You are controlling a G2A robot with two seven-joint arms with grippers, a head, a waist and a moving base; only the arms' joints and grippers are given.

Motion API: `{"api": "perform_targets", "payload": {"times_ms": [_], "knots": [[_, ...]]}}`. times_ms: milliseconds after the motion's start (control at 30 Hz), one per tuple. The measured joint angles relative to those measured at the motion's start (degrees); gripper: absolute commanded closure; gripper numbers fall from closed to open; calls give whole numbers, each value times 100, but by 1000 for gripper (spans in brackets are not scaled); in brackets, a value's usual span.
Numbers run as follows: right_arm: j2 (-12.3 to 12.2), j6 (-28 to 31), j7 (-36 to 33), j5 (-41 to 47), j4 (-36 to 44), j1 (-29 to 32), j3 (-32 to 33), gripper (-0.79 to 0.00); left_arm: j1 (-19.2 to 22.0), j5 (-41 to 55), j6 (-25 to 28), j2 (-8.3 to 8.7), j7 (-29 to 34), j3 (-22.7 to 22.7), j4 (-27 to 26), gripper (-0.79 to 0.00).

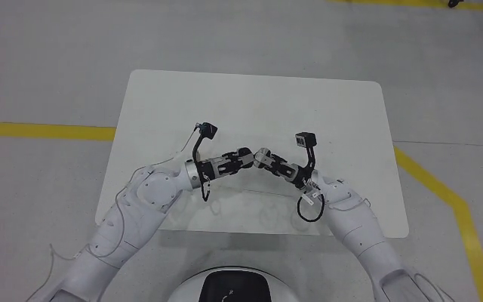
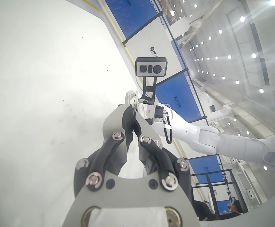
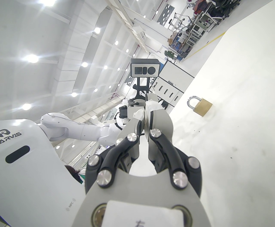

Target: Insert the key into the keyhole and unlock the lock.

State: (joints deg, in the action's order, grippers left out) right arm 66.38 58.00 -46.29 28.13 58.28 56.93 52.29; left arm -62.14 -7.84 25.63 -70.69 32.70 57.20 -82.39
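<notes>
Nearest the robot, the two arms bend inward over the white table (image 1: 264, 98) and meet tip to tip above its middle. The left gripper (image 2: 131, 120) has its dark-padded fingers (image 2: 125, 129) drawn close together, narrow at the tips. The right gripper (image 3: 146, 121) faces it with only a thin slit between its own fingers (image 3: 160, 120). Pale tape wraps the tips of each, and the two sets of tips crowd one another so closely that I cannot tell whether the key sits between either pair. Each arm's wrist camera stands on a black bracket over its gripper: the right arm's camera (image 2: 151, 69) and the left arm's camera (image 3: 144, 70). Beyond the tips and off to one side, well apart from both grippers, the padlock (image 3: 199, 105) lies on the table, a brass body with a silver shackle that looks seated in it. Small dark specks mark the tabletop around it. Past the table's far edge, the grey floor carries a yellow line (image 1: 53, 130). Farther back stand blue panels (image 2: 133, 17) and a white cabinet (image 3: 171, 81).
</notes>
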Motion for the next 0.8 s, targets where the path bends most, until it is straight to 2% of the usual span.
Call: {"api": "perform_targets", "payload": {"times_ms": [200,233,267,500,633,800], "knots": [[-13,0,-1,-15,-32,-26,-49,0,-80,-455,-22,20,-250,65,-164,0],[-15,0,-1,-20,-35,-32,-67,-34,-96,-509,-19,26,-273,83,-195,0],[-19,1,-1,-22,-41,-41,-95,-117,-117,-588,-16,34,-307,109,-235,0],[-45,1,-1,18,-66,-108,-265,-117,-242,-789,-1,81,-337,278,-427,0],[-69,1,-1,103,-57,-140,-379,-139,-291,-846,41,103,-260,327,-488,0],[-117,0,-1,290,-35,-191,-551,-126,-312,-957,63,131,-71,356,-553,0]]}}
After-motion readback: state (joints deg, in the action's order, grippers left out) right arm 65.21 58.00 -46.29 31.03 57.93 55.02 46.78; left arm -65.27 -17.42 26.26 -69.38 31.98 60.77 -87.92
